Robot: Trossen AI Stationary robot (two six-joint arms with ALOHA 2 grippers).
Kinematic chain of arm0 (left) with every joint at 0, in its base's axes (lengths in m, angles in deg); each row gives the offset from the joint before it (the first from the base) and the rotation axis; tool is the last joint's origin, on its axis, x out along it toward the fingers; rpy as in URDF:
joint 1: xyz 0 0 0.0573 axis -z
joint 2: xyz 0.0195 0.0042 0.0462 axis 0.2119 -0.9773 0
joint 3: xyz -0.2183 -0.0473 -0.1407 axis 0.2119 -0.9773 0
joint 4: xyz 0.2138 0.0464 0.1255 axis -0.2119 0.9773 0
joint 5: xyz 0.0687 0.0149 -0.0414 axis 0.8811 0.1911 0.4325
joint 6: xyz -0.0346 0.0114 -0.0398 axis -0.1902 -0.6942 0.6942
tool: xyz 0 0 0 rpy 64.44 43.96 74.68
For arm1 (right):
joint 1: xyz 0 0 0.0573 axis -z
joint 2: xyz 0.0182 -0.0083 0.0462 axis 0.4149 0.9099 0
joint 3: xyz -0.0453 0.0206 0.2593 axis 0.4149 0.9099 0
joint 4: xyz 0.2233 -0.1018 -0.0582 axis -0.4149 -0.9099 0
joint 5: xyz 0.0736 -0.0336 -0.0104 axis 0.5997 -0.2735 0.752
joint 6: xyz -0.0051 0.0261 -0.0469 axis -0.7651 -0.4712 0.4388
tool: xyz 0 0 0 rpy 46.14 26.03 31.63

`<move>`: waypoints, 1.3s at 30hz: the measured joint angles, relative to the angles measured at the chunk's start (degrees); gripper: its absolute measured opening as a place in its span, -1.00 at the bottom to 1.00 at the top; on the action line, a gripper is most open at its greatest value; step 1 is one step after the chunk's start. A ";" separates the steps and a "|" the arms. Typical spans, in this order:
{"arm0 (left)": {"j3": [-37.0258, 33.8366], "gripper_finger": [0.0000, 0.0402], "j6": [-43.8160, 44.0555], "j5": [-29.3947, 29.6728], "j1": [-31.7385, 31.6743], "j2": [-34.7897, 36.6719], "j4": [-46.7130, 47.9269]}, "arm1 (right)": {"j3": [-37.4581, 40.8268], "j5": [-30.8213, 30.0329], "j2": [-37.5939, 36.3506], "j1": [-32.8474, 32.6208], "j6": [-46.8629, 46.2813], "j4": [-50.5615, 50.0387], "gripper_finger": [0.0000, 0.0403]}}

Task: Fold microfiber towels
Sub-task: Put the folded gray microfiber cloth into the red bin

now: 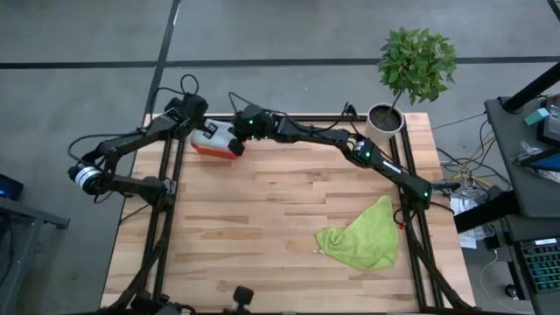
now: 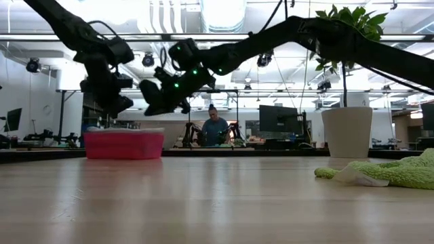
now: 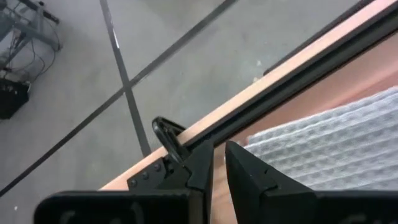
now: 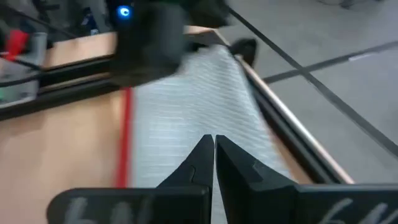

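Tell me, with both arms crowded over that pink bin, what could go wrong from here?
1. The left end effector and right end effector hover close together above the bin; they might collide.
2. Either could catch the bin's rim and tip it off the table's far edge, which is right behind.
3. The green towel lies crumpled near the side edge and could slip off if dragged.

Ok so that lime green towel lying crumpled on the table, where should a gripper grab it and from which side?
Probably from above, at the pointed corner of the lime green towel that sticks out toward the far edge of the table. The cloth lies in a loose heap, with that tip apart from the bulk, so a pinch there likely catches a single layer. The right gripper is the nearer arm's.
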 joint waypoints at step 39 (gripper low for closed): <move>-0.19 -0.86 2.01 -0.63 0.25 3.41 9.72 | 0.59 0.22 -0.31 2.21 -0.56 -3.20 -0.96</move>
